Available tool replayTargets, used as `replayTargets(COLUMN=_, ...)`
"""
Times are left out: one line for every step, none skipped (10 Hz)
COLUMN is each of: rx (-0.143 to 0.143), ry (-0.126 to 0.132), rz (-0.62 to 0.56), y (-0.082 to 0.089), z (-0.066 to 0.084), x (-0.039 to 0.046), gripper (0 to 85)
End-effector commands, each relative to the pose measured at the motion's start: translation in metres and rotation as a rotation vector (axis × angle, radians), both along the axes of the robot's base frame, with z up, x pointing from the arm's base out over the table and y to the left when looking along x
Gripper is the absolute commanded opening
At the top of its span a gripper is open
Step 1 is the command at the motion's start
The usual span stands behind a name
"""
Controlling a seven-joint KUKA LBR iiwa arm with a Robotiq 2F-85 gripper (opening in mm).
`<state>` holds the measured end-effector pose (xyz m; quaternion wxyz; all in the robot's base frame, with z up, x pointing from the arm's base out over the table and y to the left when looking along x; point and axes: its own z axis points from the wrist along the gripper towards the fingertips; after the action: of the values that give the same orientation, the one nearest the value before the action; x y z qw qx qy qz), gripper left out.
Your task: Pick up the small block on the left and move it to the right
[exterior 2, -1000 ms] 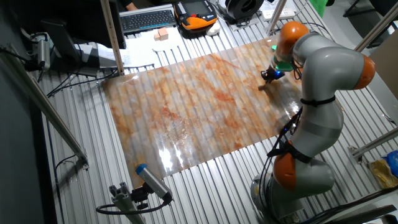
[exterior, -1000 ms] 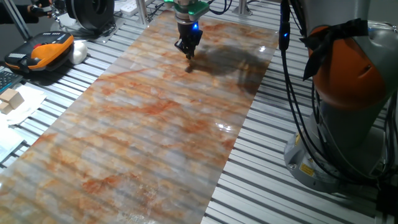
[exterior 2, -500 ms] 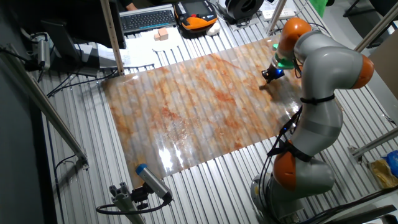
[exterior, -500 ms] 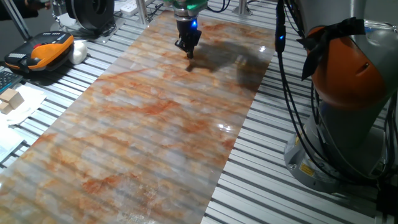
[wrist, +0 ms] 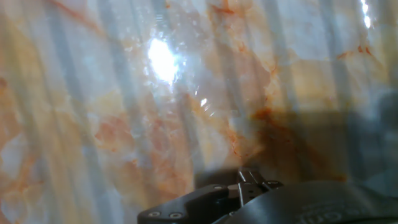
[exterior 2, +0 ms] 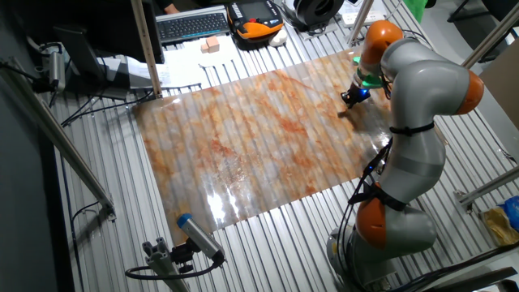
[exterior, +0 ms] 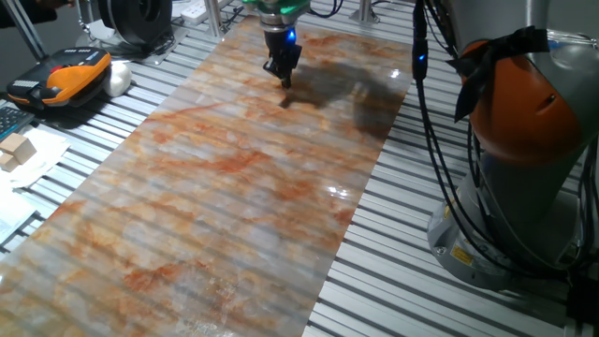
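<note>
My gripper [exterior: 284, 80] hangs over the far end of the marbled orange-grey mat [exterior: 215, 197], and its fingers taper down to a narrow point that looks shut. Just below the tips the dark tip of the gripper's shadow lies on the mat with a small gap between it and the fingers. The other fixed view shows the gripper [exterior 2: 349, 100] at the mat's right end with its shadow beside it. The hand view shows only the mat [wrist: 155, 112] and the hand's dark housing [wrist: 249, 199] and fingertips; the block does not appear there.
The arm's orange-grey base [exterior: 524, 159] and hanging cables [exterior: 440, 140] stand right of the mat. An orange-black device [exterior: 65, 80] and pale wooden blocks on white paper [exterior: 17, 150] lie to the left. A keyboard [exterior 2: 193, 26] sits beyond the mat.
The gripper has stayed in place above the mat. The shadow tip beneath it has stayed where it was.
</note>
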<state>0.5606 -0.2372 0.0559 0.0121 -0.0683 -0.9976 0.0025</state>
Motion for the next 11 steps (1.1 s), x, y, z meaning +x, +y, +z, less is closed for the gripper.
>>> replayTargets(rx=-0.007, ry=-0.011, rz=0.052, y=0.0004, z=0.0003, x=0.0001, gripper=0.0)
replayTargets(rx=-0.005, ry=-0.014, rz=0.062, y=0.0004, z=0.0003, x=0.0001, gripper=0.0)
replayTargets(rx=-0.002, ry=-0.012, rz=0.064, y=0.0004, z=0.0003, x=0.0001, gripper=0.0)
replayTargets(rx=0.000, ry=-0.011, rz=0.064, y=0.0004, z=0.0003, x=0.0001, gripper=0.0)
replayTargets(rx=0.004, ry=-0.002, rz=0.058, y=0.0004, z=0.0003, x=0.0001, gripper=0.0)
replayTargets(rx=0.017, ry=0.008, rz=0.031, y=0.0004, z=-0.0003, x=0.0002, gripper=0.0)
replayTargets(rx=0.028, ry=0.016, rz=-0.018, y=0.0003, z=-0.0003, x=0.0001, gripper=0.0)
replayTargets(rx=0.031, ry=0.016, rz=-0.060, y=0.0004, z=-0.0003, x=0.0002, gripper=0.0)
replayTargets(rx=0.016, ry=0.012, rz=-0.088, y=0.0005, z=-0.0005, x=0.0002, gripper=17.0)
replayTargets(rx=0.007, ry=0.005, rz=-0.104, y=0.0003, z=-0.0004, x=-0.0005, gripper=17.0)
replayTargets(rx=-0.001, ry=-0.001, rz=-0.103, y=0.0000, z=-0.0004, x=-0.0010, gripper=17.0)
